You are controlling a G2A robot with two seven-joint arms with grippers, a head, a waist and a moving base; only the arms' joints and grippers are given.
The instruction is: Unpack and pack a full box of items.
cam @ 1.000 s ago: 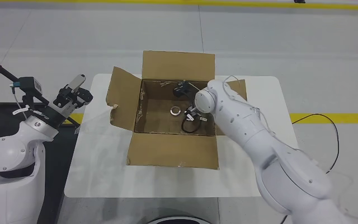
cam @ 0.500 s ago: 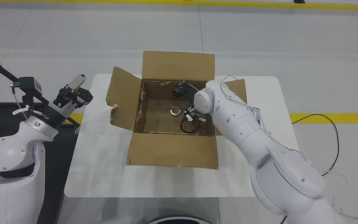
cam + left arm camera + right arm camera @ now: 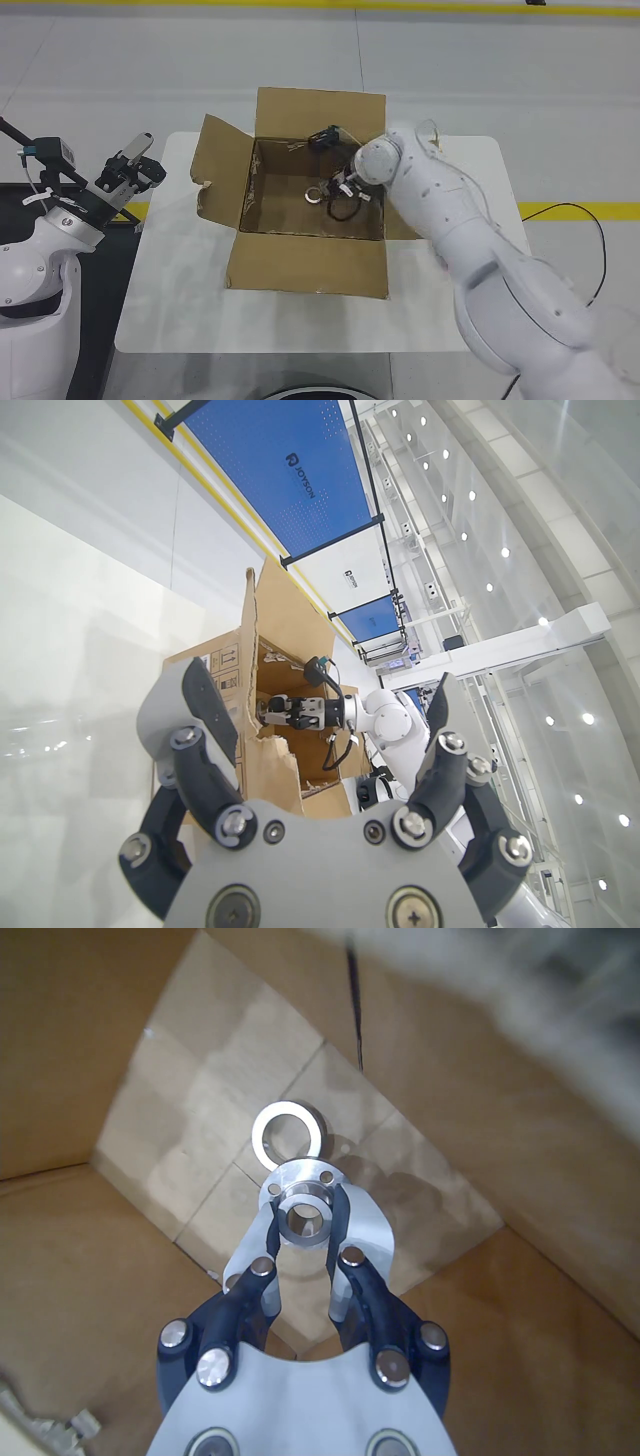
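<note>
An open cardboard box (image 3: 308, 265) stands in the middle of the white table (image 3: 190, 310). My right gripper (image 3: 335, 189) is down inside it, shut on a silver flanged metal bushing (image 3: 300, 1175) held by its hub just above the box floor. A flat metal ring (image 3: 289, 1138) lies on the floor right beyond the bushing; from above, the ring (image 3: 314, 195) sits near the box's centre. My left gripper (image 3: 140, 160) is raised off the table's left edge, open and holding nothing, facing the box (image 3: 280, 680).
The box's flaps stand up at the back and left (image 3: 222, 165), the left one with a torn edge. The brown walls (image 3: 75, 1053) close in around my right gripper. Bare table lies in front of the box and to its left.
My right arm's wrist has shifted toward the box's far wall and risen a little, still gripping. The box shifted slightly. The left arm has stayed still.
</note>
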